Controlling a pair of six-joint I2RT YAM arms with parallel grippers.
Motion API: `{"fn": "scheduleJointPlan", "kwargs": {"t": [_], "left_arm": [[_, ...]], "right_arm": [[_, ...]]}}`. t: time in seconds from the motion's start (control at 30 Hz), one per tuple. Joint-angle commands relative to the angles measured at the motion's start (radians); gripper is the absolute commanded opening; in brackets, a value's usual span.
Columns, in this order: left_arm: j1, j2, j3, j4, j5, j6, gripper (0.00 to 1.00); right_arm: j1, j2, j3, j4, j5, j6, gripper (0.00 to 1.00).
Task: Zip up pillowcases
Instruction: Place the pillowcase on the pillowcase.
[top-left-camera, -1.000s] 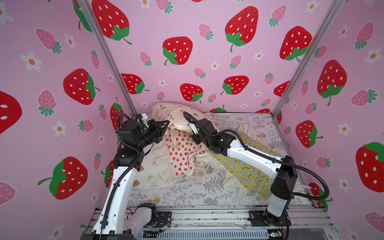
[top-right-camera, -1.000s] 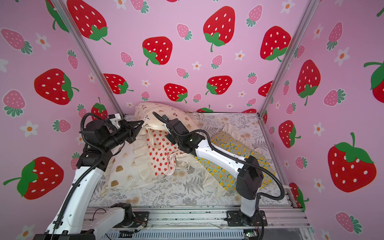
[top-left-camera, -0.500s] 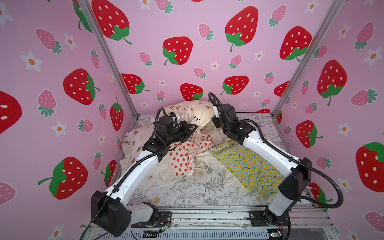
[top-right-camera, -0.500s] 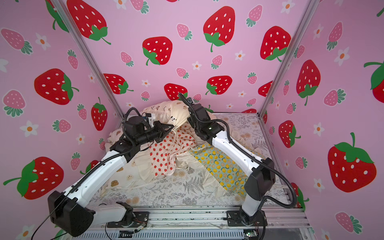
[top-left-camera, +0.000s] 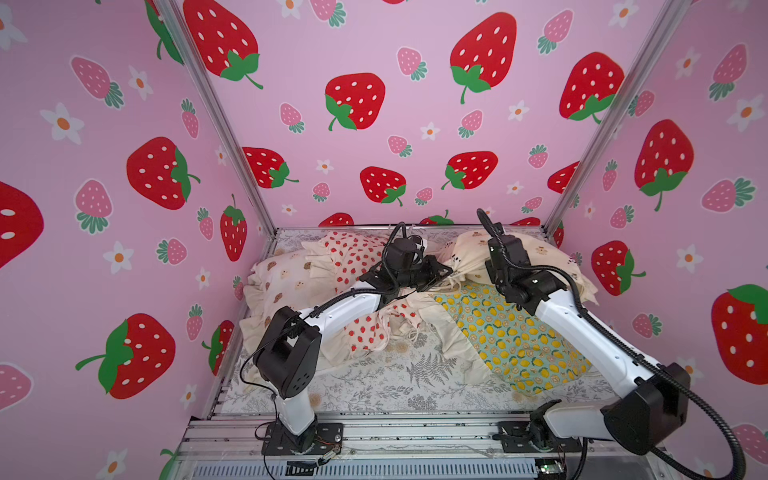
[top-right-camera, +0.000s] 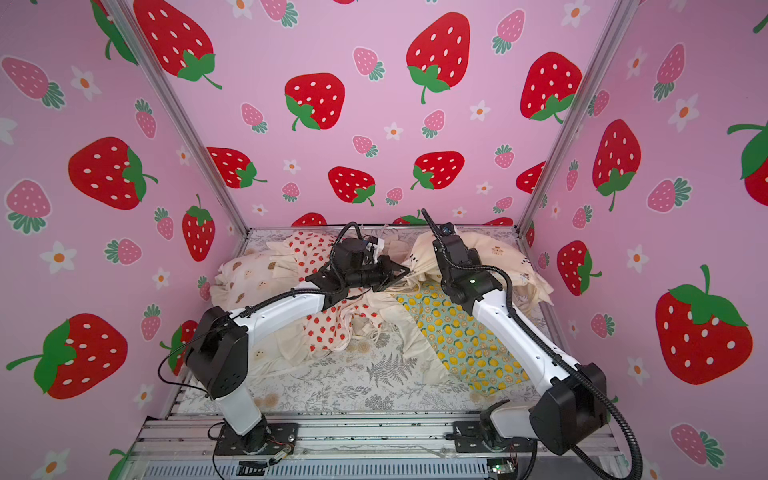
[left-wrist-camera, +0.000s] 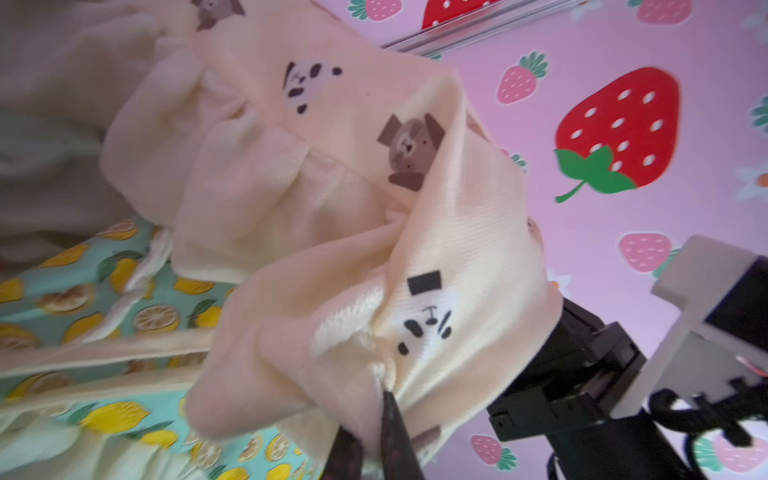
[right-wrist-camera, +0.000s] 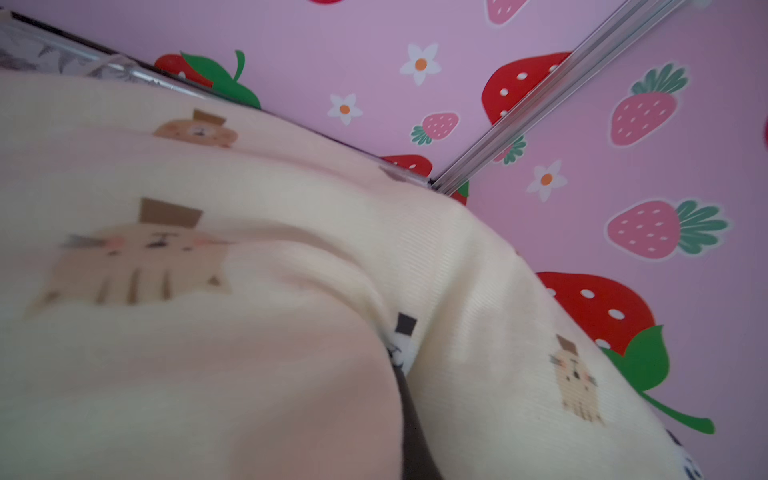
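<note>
The cream bear-and-panda pillowcase (top-left-camera: 552, 257) lies bunched at the back right. My left gripper (top-left-camera: 440, 272) reaches across to its ruffled corner; in the left wrist view its two dark fingers (left-wrist-camera: 395, 432) stand close together with cream cloth (left-wrist-camera: 415, 232) pinched between them. My right gripper (top-left-camera: 488, 266) is sunk into the same pillowcase; only one dark finger (right-wrist-camera: 411, 424) shows between folds of cream fabric (right-wrist-camera: 249, 332). The strawberry pillowcase (top-left-camera: 353, 257) lies under the left arm. The lemon pillowcase (top-left-camera: 511, 336) lies under the right arm. The brown-bear-face pillowcase (top-left-camera: 278, 278) sits at the left. No zipper shows.
A grey fern-print sheet (top-left-camera: 415, 374) covers the floor. Pink strawberry walls and metal corner posts (top-left-camera: 582, 166) close in the back and both sides. The arm bases stand on the aluminium rail (top-left-camera: 415, 432) at the front.
The left arm has swung from the left wall to the middle. The right arm has pulled to the back right, carrying the cream pillowcase there. The strawberry pillowcase now shows at the back left.
</note>
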Motion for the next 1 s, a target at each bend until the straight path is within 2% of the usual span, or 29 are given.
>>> {"fn": "scheduleJointPlan", "kwargs": {"t": [0.0,0.07,0.13,0.2,0.3,0.37,0.53,0.67,0.77,0.97], "left_arm": [[0.018,-0.066,0.022,-0.200,-0.044,0.122,0.41],[0.026,-0.116,0.000,-0.259,-0.064,0.162,0.52],[0.035,-0.185,-0.047,-0.294,-0.084,0.192,0.67],[0.041,-0.259,-0.082,-0.340,-0.126,0.214,0.78],[0.052,-0.370,-0.147,-0.400,-0.183,0.251,0.85],[0.062,-0.424,-0.174,-0.441,-0.199,0.272,0.86],[0.080,-0.547,-0.213,-0.533,-0.216,0.316,0.87],[0.083,-0.630,-0.214,-0.615,-0.245,0.364,0.87],[0.089,-0.671,-0.225,-0.648,-0.272,0.373,0.86],[0.086,-0.732,-0.292,-0.604,-0.286,0.371,0.86]], "right_arm": [[-0.022,-0.016,-0.001,-0.055,-0.046,0.135,0.17],[-0.017,-0.029,0.000,-0.111,-0.079,0.171,0.28],[-0.010,-0.064,0.000,-0.169,-0.122,0.196,0.46],[0.003,-0.105,-0.001,-0.218,-0.184,0.214,0.57],[0.048,-0.143,0.016,-0.330,-0.263,0.242,0.75],[0.103,-0.169,0.014,-0.409,-0.258,0.291,0.83],[0.210,-0.258,-0.036,-0.488,-0.310,0.412,0.92],[0.266,-0.261,0.008,-0.597,-0.371,0.477,0.89],[0.325,-0.249,0.060,-0.692,-0.361,0.565,0.89],[0.416,-0.148,0.098,-0.659,-0.378,0.676,0.85]]}}
